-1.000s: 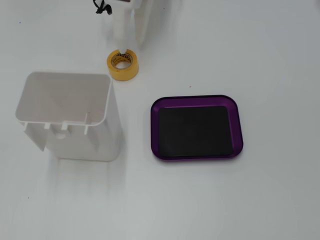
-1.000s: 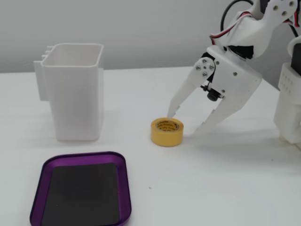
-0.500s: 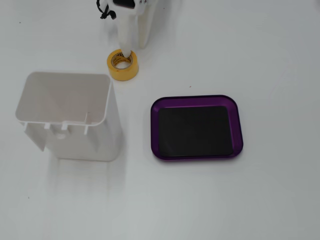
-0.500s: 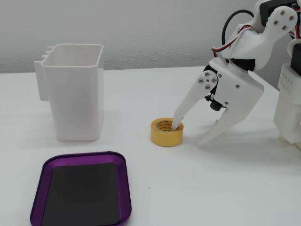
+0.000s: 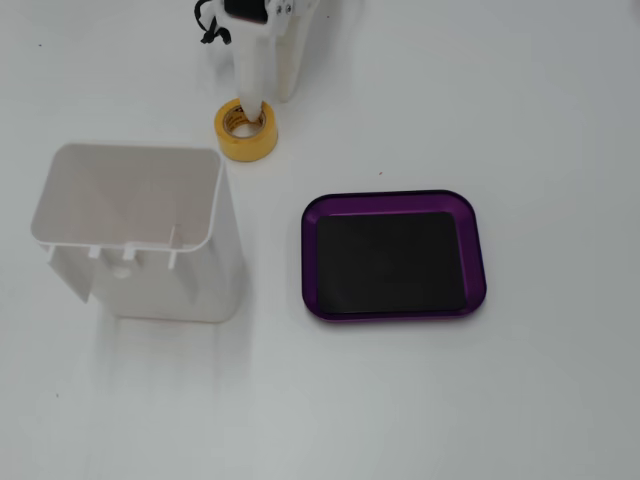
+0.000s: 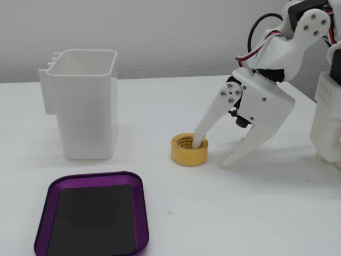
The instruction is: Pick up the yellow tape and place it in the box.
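With the pincer [image 6: 214, 153] spread, one finger inside the yellow tape [image 6: 189, 149], closing may tip the roll.

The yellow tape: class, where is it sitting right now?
The yellow tape lies flat on the table, top centre in a fixed view, beyond the white container, with one finger of the tool inside its core.
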Robot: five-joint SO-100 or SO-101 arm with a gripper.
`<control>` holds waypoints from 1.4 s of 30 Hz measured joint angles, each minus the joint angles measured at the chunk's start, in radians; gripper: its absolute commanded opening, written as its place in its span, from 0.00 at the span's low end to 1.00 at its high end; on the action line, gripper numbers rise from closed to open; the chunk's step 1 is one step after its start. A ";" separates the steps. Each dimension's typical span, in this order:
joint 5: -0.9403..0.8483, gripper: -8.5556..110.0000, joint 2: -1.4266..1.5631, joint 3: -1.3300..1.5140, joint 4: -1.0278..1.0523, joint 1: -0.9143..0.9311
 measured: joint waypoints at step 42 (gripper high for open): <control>-0.005 0.07 -0.371 -0.495 -0.327 -0.365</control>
